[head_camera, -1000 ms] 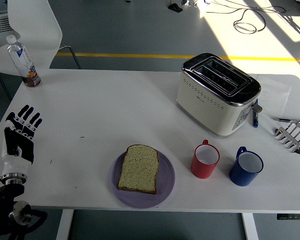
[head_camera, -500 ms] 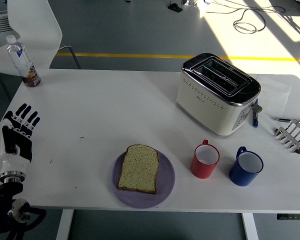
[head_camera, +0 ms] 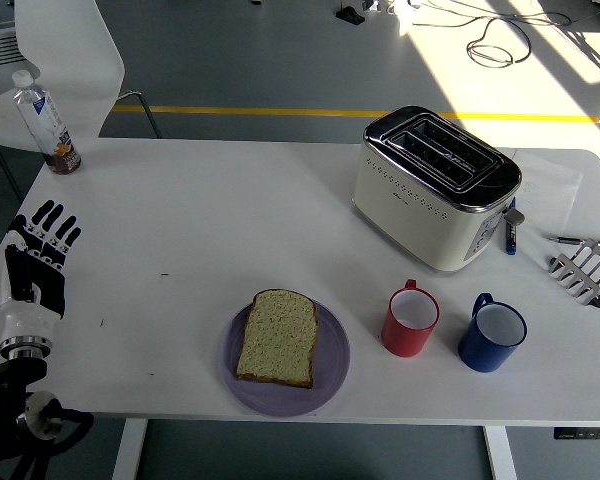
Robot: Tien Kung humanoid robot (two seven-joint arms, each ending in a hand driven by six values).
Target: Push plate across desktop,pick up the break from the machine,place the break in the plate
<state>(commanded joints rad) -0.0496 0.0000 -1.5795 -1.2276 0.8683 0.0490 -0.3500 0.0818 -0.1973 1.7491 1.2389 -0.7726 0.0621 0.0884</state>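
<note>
From the head view, the left hand (head_camera: 38, 262) is at the left edge of the white counter (head_camera: 200, 220), with its black fingers (head_camera: 48, 222) spread out flat and holding nothing. The right hand is hard to see; only a tiny dark bit shows at the far right edge, so you cannot tell if it is released or clenched. Far to the right of the left hand, near the front edge of the counter, sits a purple plate (head_camera: 285, 357). A slice of bread (head_camera: 277, 337) lies flat on the plate. Past the plate, still farther right and toward the back, stands a cream and silver toaster (head_camera: 435, 187) with two dark slots on top. In front of the toaster are a red mug (head_camera: 411, 319) and a blue mug (head_camera: 492, 333), side by side but not touching. A little metal rack (head_camera: 584, 273) and some pens (head_camera: 511, 232) lie at the right end of the counter. Just behind the left hand, at the back left corner, stands a water bottle (head_camera: 47, 122). A white chair (head_camera: 65, 60) is behind the counter.
</note>
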